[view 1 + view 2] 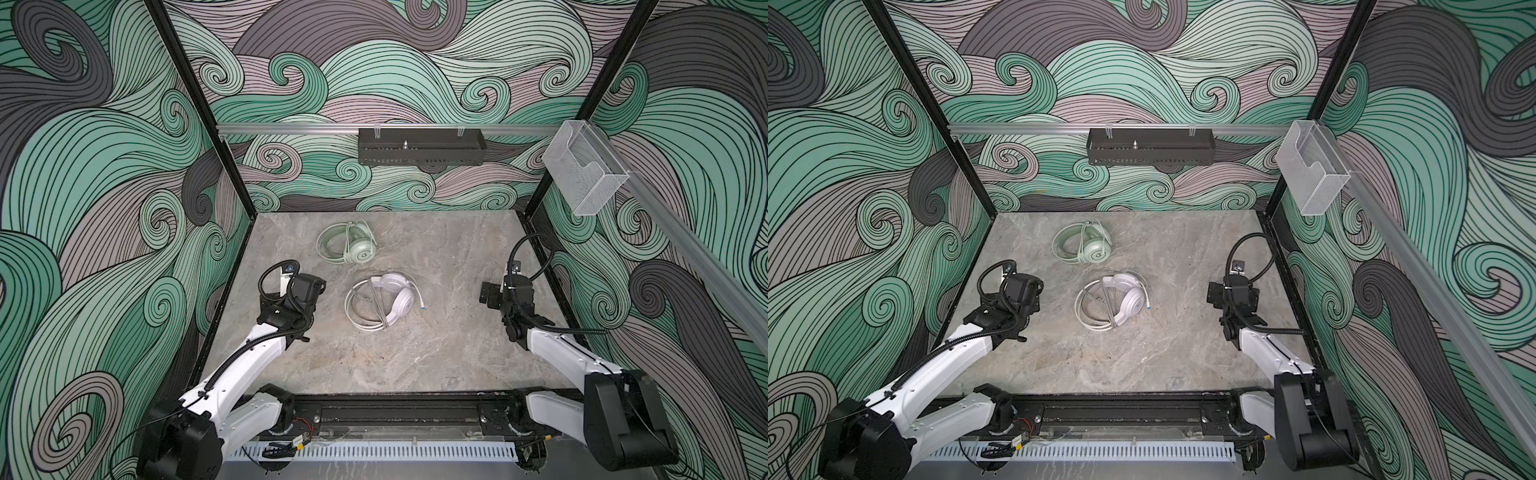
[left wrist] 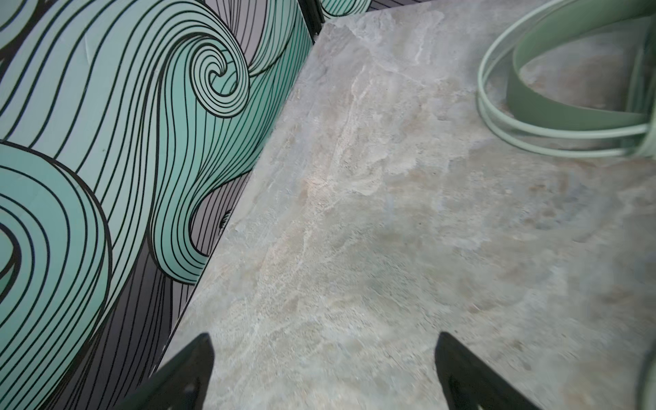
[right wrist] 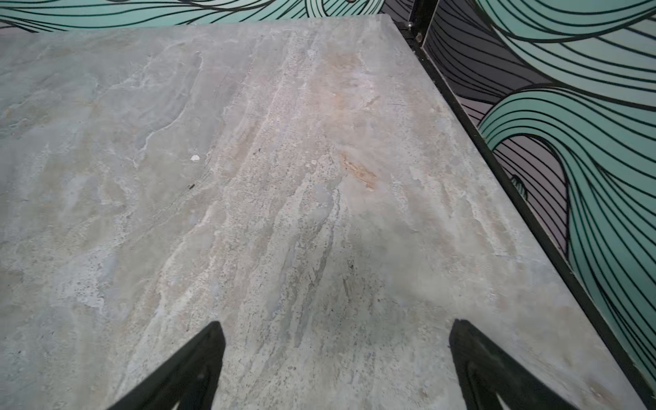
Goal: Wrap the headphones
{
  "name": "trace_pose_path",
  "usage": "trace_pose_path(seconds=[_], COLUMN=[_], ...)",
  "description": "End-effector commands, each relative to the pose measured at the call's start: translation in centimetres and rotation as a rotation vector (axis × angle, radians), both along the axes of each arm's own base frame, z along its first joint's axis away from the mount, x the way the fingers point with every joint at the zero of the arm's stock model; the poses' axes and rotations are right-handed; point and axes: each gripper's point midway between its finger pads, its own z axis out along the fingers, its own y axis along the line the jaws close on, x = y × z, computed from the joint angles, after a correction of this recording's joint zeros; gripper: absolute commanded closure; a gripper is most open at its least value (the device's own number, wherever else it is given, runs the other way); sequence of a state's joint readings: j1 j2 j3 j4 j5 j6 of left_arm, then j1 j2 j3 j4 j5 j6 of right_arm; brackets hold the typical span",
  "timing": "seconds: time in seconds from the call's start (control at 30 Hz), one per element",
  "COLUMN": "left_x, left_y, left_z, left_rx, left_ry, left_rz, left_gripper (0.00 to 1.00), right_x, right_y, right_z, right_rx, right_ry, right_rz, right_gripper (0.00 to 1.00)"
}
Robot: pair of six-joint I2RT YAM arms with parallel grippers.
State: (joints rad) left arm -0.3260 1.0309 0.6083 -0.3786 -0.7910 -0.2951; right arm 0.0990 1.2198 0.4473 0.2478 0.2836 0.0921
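Headsets lie on the stone-patterned table (image 1: pixel 415 353), reading the tabletop in both top views as a dial with twelve at the back wall. The white headphones (image 1: pixel 402 300) (image 1: pixel 1133 302) rest close to the dial's centre, with their white cable (image 1: pixel 353 309) lying in loose loops on their nine o'clock side and a blue-tipped plug (image 1: pixel 422 308) lying just off the earcup at three o'clock. The mint green headphones (image 1: pixel 361 249) (image 1: pixel 1096 249) lie toward eleven o'clock, nearer the back wall and apart from the white pair, with their green cable (image 1: pixel 328 249) looped on their nine o'clock side. The left gripper (image 2: pixel 323 340) hangs at nine o'clock near the table's edge, jaws spread wide over bare table with nothing between them; its wrist view catches the mint headband and cable loops (image 2: pixel 497 117) off to one side. The right gripper (image 3: pixel 337 323) hangs at three o'clock, jaws likewise wide apart and empty, over bare stone well away from both headsets.
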Motion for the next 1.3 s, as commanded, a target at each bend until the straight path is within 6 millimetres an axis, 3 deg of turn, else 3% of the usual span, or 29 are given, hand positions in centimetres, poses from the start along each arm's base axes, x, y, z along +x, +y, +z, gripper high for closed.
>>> trace_pose_path(seconds=[0.0, 0.17, 0.3, 0.37, 0.57, 0.7, 0.87, 0.93, 1.27], left_x=[1.8, 3.2, 4.4, 4.8, 6.7, 8.3, 9.8, 10.7, 10.5], left_y=[1.7, 1.9, 2.1, 2.7, 3.5, 2.9, 2.2, 2.3, 2.4], left_z=[1.2, -0.8, -1.8, -1.8, -1.7, -2.0, -5.2, -5.3, -5.4], left_rx=[0.046, -0.031, -0.05, -0.045, -0.096, -0.121, -0.134, -0.123, -0.16], left_ry=[-0.143, -0.202, -0.259, -0.263, -0.337, -0.35, -0.344, -0.324, -0.287], left_rz=[0.055, 0.054, 0.036, 0.052, 0.005, -0.079, -0.145, -0.14, -0.121], left_gripper=[0.01, 0.01, 0.01, 0.02, 0.01, 0.01, 0.01, 0.01, 0.01], right_x=[2.0, 4.0, 4.4, 4.5, 5.0, 5.0, 5.2, 5.2, 5.1], right_y=[0.7, 1.9, 1.5, 1.7, -0.2, 0.1, 0.4, 0.6, 0.7], right_z=[0.7, 1.2, 1.2, 1.7, 0.0, -0.4, -0.5, -0.4, -0.4], right_rx=[0.038, 0.06, 0.041, 0.006, 0.051, 0.046, 0.006, 0.0, -0.001], right_ry=[-0.083, -0.148, -0.145, -0.195, -0.255, -0.237, -0.218, -0.22, -0.224], right_rz=[0.051, 0.136, 0.124, 0.167, 0.106, 0.119, 0.116, 0.115, 0.121], right_gripper=[0.01, 0.01, 0.01, 0.01, 0.01, 0.01, 0.01, 0.01, 0.01])
